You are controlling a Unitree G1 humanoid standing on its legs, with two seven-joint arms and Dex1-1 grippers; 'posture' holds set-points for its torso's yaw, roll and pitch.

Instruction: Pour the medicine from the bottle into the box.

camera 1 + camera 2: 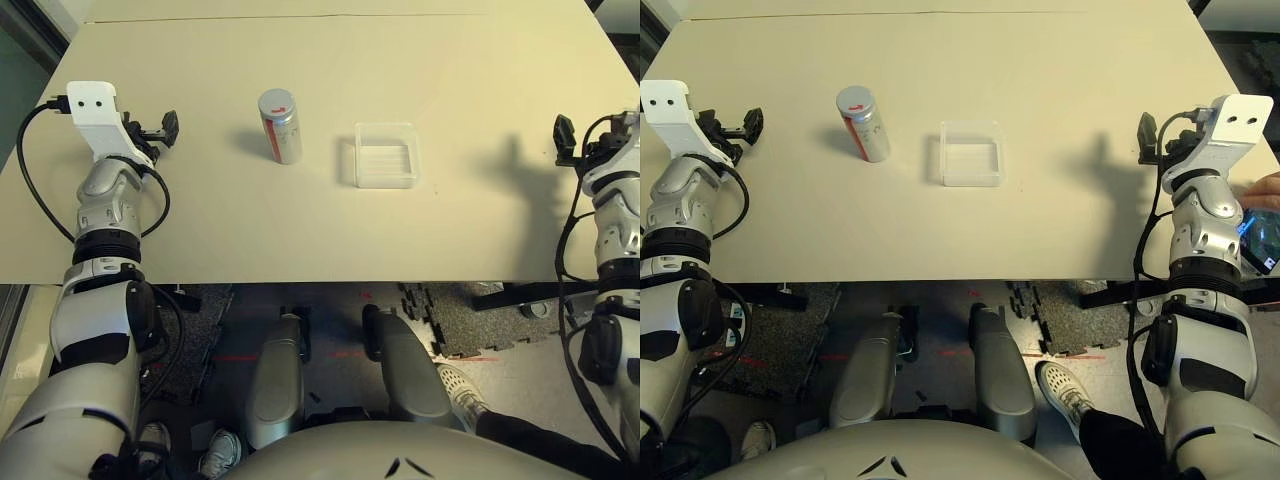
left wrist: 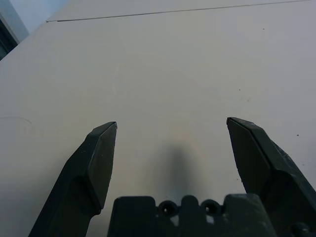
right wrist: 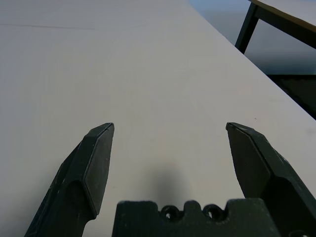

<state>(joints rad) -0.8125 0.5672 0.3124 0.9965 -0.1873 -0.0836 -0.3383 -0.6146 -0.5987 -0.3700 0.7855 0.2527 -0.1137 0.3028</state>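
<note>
While both arms reach out over the pale tabletop [image 1: 330,230], each hand is spread wide with nothing between its fingers. The left hand [image 2: 170,126] hovers near the tabletop's left edge, its two black fingers [image 2: 96,163] far apart over bare surface; the right hand [image 3: 169,127] does the same near the right edge, where the wrist view also catches a dark leg of another table [image 3: 245,28] beyond the corner.

Between the two hands, well apart from either, the bottle [image 1: 281,126] stands upright, its cap still on, closer to the left hand. Just to its right, near but not touching, lies the box [image 1: 386,155], flat on the tabletop; whether anything lies inside it is hard to make out through the clear plastic. Nothing stands between either hand and these two things.

At the right border of the right eye view a person's hand [image 1: 1268,190] holding a bluish object is cut off by the frame. Below the tabletop's near edge, shoes [image 1: 1068,392] rest on the floor.
</note>
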